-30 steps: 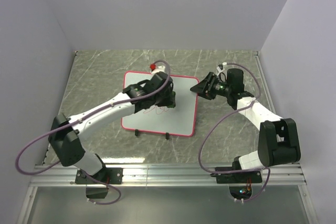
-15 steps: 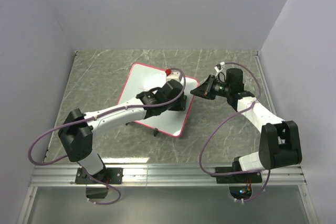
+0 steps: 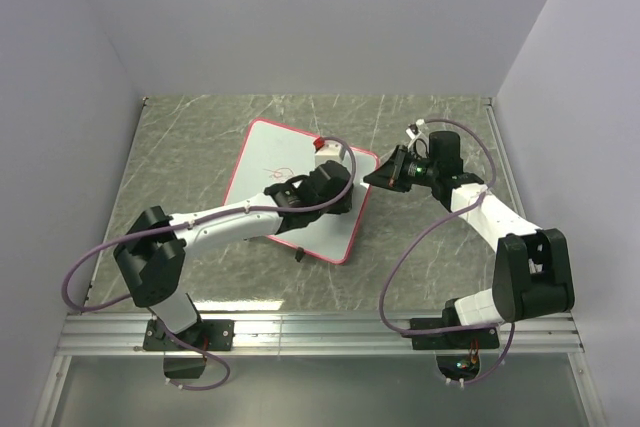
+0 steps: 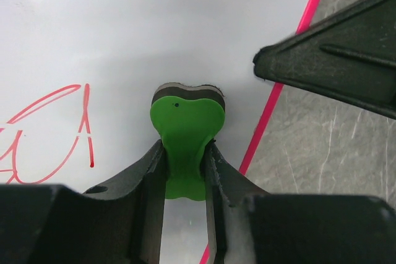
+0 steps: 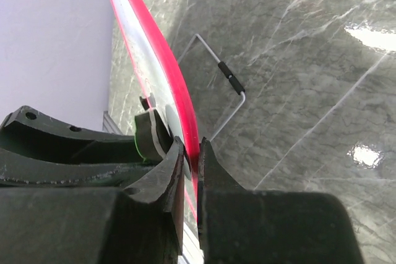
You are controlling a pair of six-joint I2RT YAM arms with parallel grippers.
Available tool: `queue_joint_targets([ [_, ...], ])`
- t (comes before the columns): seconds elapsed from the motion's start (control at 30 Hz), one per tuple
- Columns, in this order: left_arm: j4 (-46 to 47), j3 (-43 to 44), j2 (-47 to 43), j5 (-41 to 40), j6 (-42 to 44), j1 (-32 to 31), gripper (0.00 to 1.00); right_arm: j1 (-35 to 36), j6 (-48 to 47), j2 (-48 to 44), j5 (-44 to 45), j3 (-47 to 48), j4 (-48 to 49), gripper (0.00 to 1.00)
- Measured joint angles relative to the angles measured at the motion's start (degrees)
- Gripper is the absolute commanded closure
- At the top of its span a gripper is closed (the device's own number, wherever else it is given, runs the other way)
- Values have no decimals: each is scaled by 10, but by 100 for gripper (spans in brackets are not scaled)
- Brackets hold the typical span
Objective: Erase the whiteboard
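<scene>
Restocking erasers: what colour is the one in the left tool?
Green; the eraser shows best in left wrist view.

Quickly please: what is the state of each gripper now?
The left gripper is closed, holding the green eraser.
The right gripper is closed on the edge of the whiteboard.

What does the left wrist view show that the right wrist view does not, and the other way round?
Left wrist only: red scribbles, and the left gripper pinching a small green eraser block. Right wrist only: a thin bent metal wire. Both: the large white whiteboard with a pink-red frame, the right gripper at that frame, the grey marble table.
</scene>
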Motion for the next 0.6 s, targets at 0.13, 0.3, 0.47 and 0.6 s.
queue_joint_targets([
  [0.13,28,-28,-7,-8,7,10,100,1,-5,0,7,0,-6,100],
  [0.3,60,-125,-75,-1,10,83,100,1,-12,0,11,9,-24,100],
  [0.47,72,-211,-113,8,16,192,100,6,-24,-2,14,29,-32,100],
  [0.6,62,-256,-120,14,26,242,100,6,-28,-2,18,42,-43,100],
])
